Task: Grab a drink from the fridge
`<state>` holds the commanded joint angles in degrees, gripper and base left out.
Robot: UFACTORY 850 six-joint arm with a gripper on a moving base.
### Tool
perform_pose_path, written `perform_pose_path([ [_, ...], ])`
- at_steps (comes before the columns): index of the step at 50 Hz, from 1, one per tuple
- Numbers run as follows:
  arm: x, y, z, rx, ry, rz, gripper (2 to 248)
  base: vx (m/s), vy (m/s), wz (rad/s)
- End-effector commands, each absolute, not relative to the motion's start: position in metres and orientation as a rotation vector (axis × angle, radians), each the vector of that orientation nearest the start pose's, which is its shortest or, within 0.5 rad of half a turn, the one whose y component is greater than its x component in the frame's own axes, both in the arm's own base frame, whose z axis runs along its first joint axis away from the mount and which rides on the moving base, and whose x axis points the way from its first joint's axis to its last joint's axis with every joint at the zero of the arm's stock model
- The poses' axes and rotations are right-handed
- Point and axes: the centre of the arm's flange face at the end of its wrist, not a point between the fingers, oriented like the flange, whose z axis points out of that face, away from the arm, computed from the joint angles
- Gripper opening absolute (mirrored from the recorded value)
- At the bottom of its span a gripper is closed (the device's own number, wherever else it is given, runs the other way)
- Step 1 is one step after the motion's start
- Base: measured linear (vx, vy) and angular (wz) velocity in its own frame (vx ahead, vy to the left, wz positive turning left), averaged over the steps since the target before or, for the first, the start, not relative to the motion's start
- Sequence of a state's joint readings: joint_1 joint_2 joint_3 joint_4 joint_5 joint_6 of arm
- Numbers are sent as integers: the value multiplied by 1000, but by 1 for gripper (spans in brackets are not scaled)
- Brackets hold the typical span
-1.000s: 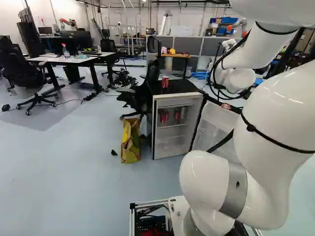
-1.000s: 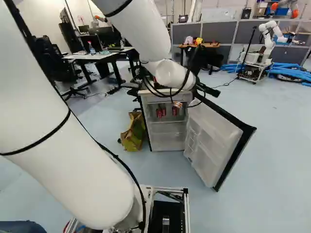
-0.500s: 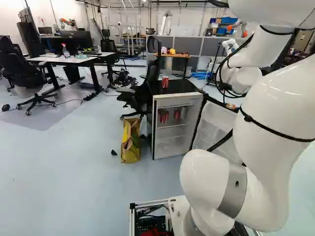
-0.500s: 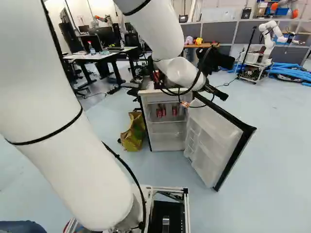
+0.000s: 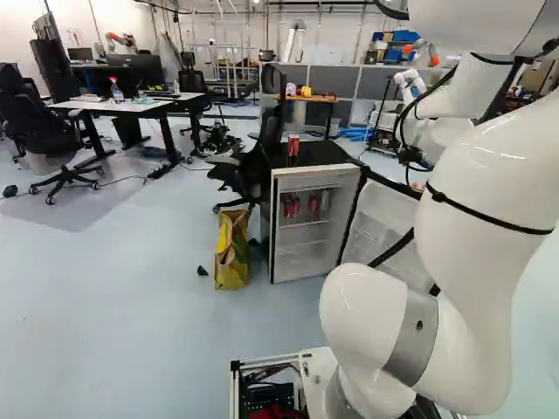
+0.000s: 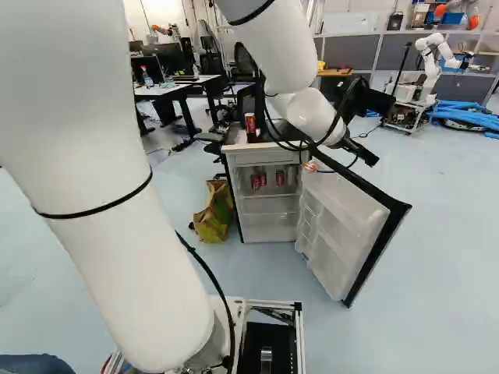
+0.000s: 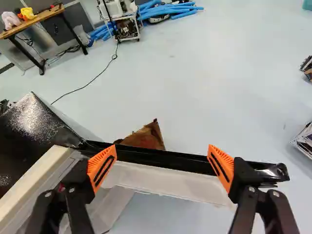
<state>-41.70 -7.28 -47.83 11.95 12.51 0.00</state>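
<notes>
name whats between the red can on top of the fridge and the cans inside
The fridge's top: the left base view shows the red can above it, the cans inside below.

Red cans [image 5: 313, 203] stand on the fridge shelf [image 5: 304, 224]

Red cans [image 5: 314, 203] upright on upr shelf & atop blk/wht fridge [image 5: 306, 173], door [image 6: 343, 226] open.

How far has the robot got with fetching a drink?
Done: the white-lined door of the small black-topped fridge stands open. In hand: nothing; the orange-padded black gripper is open, over the door. Left, it seems: reaching inside, gripping one of the red metal cans on the shelf, and taking it out.
</notes>
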Motion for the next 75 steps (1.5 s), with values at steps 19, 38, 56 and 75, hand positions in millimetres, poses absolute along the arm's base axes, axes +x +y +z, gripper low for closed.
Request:
perform_pose_path([
  [19, 393, -376, 465, -2742, 1462, -1388, 247, 0, 0, 0],
  [38, 414, -408, 459, -2744, 1485, -1323, 247, 0, 0, 0],
  [56, 435, -436, 453, -2746, 1497, -1258, 247, 0, 0, 0],
  [75, 455, -464, 444, -2749, 1504, -1170, 247, 0, 0, 0],
])
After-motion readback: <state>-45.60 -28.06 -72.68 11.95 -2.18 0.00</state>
